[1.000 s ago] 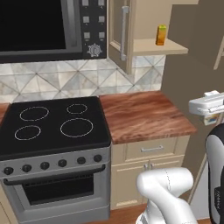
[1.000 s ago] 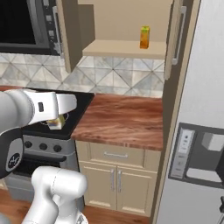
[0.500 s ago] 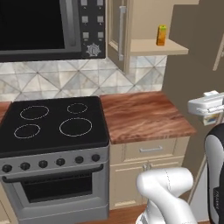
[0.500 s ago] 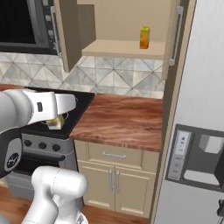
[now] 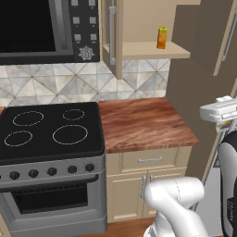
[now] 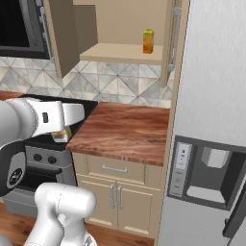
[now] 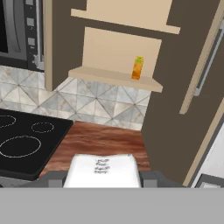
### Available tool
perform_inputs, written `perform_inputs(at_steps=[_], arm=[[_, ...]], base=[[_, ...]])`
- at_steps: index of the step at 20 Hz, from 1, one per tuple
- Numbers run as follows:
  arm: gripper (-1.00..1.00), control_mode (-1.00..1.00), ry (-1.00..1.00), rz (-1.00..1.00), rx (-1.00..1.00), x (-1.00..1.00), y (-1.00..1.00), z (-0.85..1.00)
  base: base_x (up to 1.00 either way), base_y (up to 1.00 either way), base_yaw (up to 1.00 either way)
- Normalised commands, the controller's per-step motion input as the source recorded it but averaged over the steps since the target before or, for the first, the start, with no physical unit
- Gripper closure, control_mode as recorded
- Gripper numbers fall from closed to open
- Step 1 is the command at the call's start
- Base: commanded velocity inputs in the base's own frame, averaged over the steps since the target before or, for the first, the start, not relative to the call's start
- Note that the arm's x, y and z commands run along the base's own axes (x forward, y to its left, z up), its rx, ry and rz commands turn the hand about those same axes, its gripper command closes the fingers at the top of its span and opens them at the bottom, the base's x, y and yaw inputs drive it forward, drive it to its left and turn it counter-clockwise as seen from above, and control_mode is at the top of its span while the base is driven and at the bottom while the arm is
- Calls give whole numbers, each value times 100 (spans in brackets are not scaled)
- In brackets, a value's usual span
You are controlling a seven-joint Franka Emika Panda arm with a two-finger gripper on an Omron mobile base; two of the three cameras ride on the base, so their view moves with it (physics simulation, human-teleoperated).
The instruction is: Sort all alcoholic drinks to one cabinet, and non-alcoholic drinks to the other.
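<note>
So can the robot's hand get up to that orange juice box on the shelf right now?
Probably not yet. The cabinet doors stand open, so the way to the orange box looks free, but the gripper is already shut on a white carton, so it would need to set that down first.

I see the orange-yellow carton [image 6: 148, 41] upright on the open narrower cabinet's shelf [image 6: 120, 52], above the wooden counter [image 6: 126, 132]

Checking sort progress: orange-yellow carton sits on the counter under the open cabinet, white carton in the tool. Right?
Not quite. The orange-yellow carton stands on the open cabinet's shelf, not the counter; the right base view shows it. The white carton is in the tool.
</note>
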Motion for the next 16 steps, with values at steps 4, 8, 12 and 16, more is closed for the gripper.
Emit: perform_inputs(at_steps=[4,8,12,16], arm=[[100,100,0,0,0,0,0,0],[100,100,0,0,0,0,0,0],[100,100,0,0,0,0,0,0],[100,100,0,0,0,0,0,0]], base=[[18,-21,4],[19,-19,4],[19,-25,3],[18,-36,2]])
